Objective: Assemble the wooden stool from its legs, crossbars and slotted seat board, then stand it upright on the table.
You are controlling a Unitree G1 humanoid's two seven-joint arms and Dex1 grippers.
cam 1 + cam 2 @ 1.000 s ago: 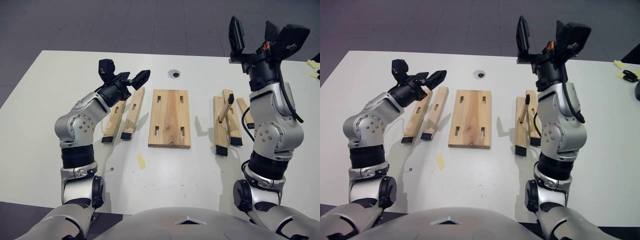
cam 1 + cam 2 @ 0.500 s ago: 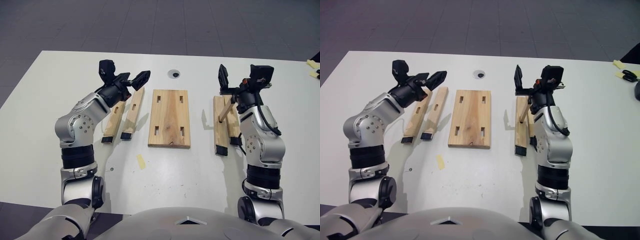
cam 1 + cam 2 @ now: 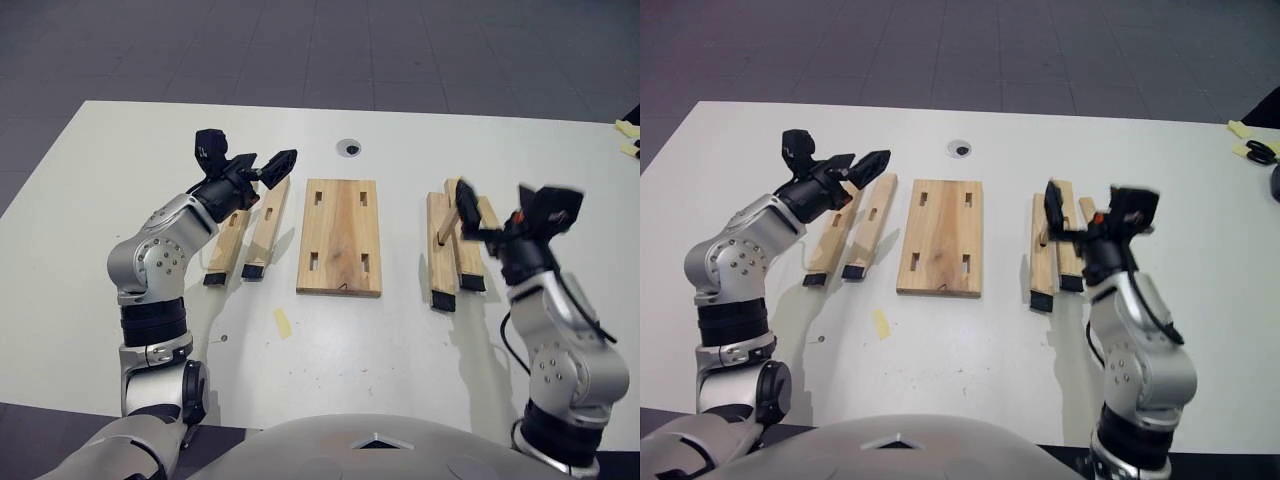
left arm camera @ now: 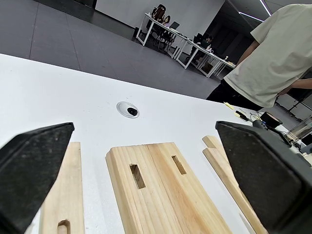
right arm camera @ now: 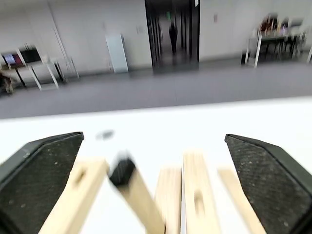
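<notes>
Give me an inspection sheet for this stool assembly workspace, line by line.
Surface: white table, round grommet near the far edge.
Job's things: seat board flat in the middle; two legs left of it; legs and crossbars right of it, one propped at a tilt.
Clutter: yellow tape scrap near the front.
Hands: left hand and right hand both open, holding nothing.
Cables: black cable along the right arm.
Surroundings: dark tiled floor.

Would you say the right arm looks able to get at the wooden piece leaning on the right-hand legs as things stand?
Probably yes. The right gripper is open and hangs close beside the leaning piece, and nothing lies between them.
</notes>
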